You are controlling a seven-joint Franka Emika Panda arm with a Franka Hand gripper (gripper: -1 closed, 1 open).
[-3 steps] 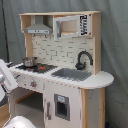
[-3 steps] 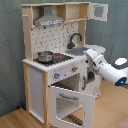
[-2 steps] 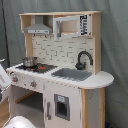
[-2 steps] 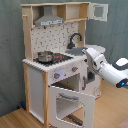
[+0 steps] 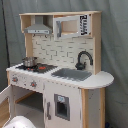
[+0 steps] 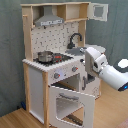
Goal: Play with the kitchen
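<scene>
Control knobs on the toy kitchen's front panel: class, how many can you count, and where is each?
2: one knob below the pot, the other knob beside it, nearer the sink. None seem hidden.

White-and-pale-wood kitchen, white brick-pattern backsplash, black faucet, grey sink, silver pot, grey hood. Grey curtain backdrop. White robot arm at second exterior view's right.

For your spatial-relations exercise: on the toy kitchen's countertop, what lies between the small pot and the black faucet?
In the first exterior view, the stovetop's red burner and grey sink lie between pot and faucet.
</scene>
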